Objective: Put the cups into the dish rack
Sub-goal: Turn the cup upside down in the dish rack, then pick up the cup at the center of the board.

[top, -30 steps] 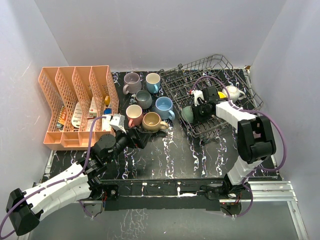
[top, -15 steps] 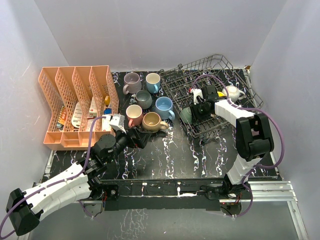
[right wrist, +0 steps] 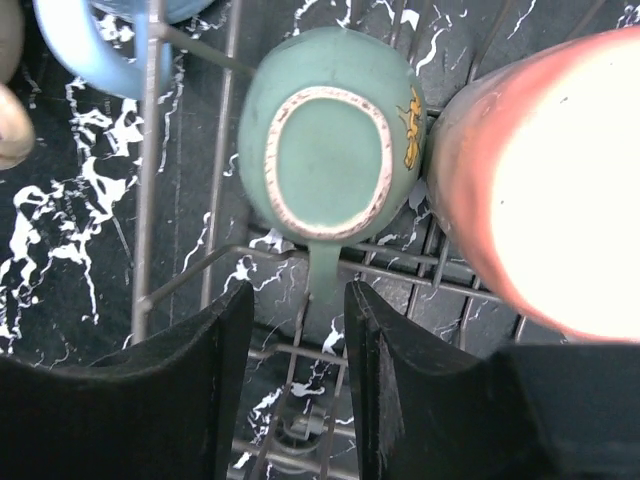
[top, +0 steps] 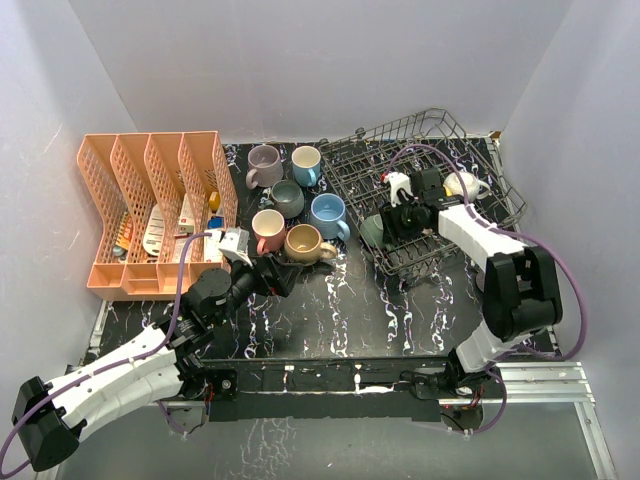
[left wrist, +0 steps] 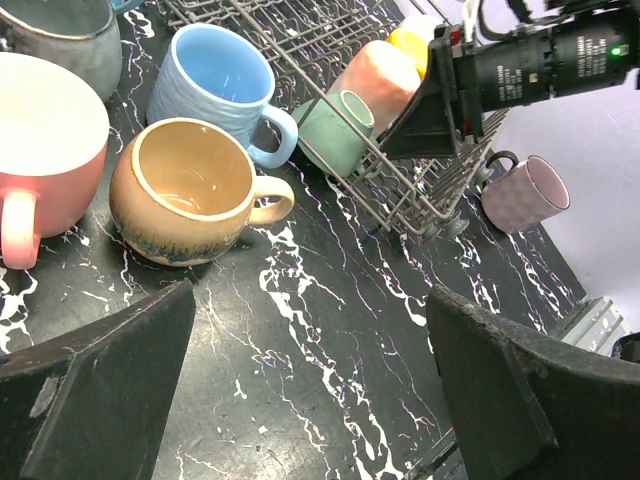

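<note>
Black counter (top: 350,310) with white veining, enclosed by pale walls, carries all items. An orange organiser (top: 150,215) stands at the far left, and the dish rack (top: 360,180) sits at the far right, skewed to the counter's edges.

Cups outside the rack: six stand upright in a cluster between organiser and rack. They are the mauve cup (top: 264,162), pale blue cup (top: 306,163), grey cup (top: 288,198), blue cup (top: 328,214), pink cup (top: 268,228) and tan cup (top: 305,243). A stray mauve cup (left wrist: 525,195) lies tipped on the counter just outside the rack's near side.

Cups inside the rack:
- The green cup (right wrist: 325,150) lies on its side at the near left corner, base towards the right wrist camera and handle pointing at the right arm.
- The salmon cup (right wrist: 540,180) lies just beside it; contact cannot be confirmed.
- The yellow cup (left wrist: 415,38) lies beyond the salmon one.
- The white cup (top: 465,185) sits farther right.

Right jaws: released. The right fingers (right wrist: 190,390) stand parted over the rack wires. The tip of the green cup's handle reaches into the gap between them and is not clamped.

Left jaws: released, spread wide. The left fingers (left wrist: 100,380) hover high over bare counter just short of the tan cup, with nothing between them. The tan cup's handle points towards the rack.
</note>
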Robot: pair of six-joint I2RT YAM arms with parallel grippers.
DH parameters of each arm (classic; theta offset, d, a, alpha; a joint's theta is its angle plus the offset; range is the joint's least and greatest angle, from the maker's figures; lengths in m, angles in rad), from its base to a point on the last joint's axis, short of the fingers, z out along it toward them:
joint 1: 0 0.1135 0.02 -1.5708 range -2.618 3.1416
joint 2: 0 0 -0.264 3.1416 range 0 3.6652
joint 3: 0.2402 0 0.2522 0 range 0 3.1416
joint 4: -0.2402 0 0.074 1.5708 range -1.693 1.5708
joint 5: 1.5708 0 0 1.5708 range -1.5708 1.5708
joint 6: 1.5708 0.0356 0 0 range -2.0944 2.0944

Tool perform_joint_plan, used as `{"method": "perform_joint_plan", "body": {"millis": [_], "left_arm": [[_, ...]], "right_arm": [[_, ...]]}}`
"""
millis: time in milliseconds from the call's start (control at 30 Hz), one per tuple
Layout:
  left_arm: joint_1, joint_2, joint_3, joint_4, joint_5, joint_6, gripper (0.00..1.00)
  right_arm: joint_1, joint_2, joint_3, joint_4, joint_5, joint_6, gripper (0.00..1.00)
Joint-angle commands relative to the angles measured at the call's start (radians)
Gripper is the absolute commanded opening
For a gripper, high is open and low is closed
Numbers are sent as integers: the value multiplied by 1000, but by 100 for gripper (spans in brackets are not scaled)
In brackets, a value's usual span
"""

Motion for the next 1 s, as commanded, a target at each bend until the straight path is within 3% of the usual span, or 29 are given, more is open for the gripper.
{"method": "perform_joint_plan", "body": {"millis": [0, 233, 367, 700, 867, 967], "left_arm": [[-2, -6, 19, 33, 7, -7, 97], [-2, 6, 43, 56, 20, -61, 97], [-1, 47, 160, -5, 19, -163, 97], [-3, 411, 858, -549, -42, -620, 97], [-12, 562, 1149, -666, 32, -696, 97], [-27, 577, 1217, -661, 38, -708, 97]], "right_arm": [[1, -116, -29, 33, -39, -54, 45], [-32, -256, -92, 35, -166, -125, 46], [-109, -337, -130, 35, -335, -142, 46], [-309, -543, -243, 97, -569, -119, 47], [-410, -576, -256, 95, -617, -103, 47], [-460, -577, -253, 100, -642, -84, 47]]}}
